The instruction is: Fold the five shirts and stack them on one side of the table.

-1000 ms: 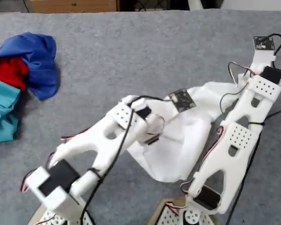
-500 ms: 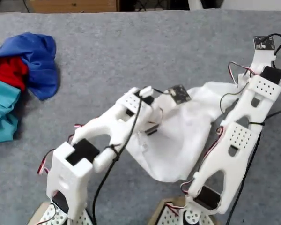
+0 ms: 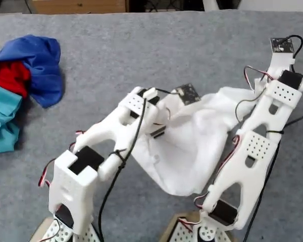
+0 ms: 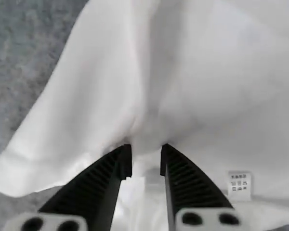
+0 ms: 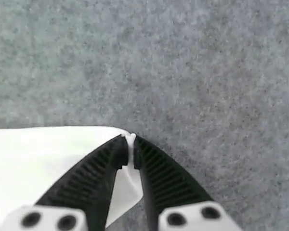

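Your grey table [image 3: 141, 50] carries the white shirt [image 3: 192, 146] crumpled toward 4 o'clock, in front of both arms, which suggests it is the one you are spreading for folding. The pile of blue, red and teal shirts [image 3: 25, 80] sits bunched at the 9 o'clock edge, well apart. Your left gripper [image 4: 145, 159] is over a fold near the shirt's 10 o'clock side, jaws part open; your right gripper [image 5: 128, 151] clamps its 2 o'clock corner, likely to pull it flat
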Robot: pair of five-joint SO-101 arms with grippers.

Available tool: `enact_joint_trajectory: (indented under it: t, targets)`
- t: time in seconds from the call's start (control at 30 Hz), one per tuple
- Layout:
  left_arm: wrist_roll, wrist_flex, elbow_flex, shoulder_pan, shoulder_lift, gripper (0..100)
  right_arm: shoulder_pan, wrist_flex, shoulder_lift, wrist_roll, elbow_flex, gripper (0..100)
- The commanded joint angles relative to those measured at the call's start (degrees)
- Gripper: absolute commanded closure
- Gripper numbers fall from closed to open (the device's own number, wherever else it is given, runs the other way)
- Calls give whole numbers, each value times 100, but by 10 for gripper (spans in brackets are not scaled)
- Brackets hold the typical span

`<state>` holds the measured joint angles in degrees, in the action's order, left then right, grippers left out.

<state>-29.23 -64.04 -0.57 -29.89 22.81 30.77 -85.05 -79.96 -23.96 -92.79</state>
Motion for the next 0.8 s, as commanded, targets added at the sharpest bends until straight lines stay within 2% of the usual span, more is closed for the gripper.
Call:
enact_joint_trajectory:
  t: [0.0,0.1,0.33,0.57,0.77]
  targets:
    - [-62,-44,-233,57,-44,902,-105,97,75,-18,-295,985]
    - [-70,-53,-242,57,-44,975,-105,97,75,-18,-295,985]
    - [-70,-62,-251,57,-53,941,-105,97,75,-18,-295,985]
    - [-484,-1292,-1051,101,-53,889,-105,97,75,-18,-295,985]
    - [-475,-1345,-1569,145,-44,887,-105,97,75,-18,-295,985]
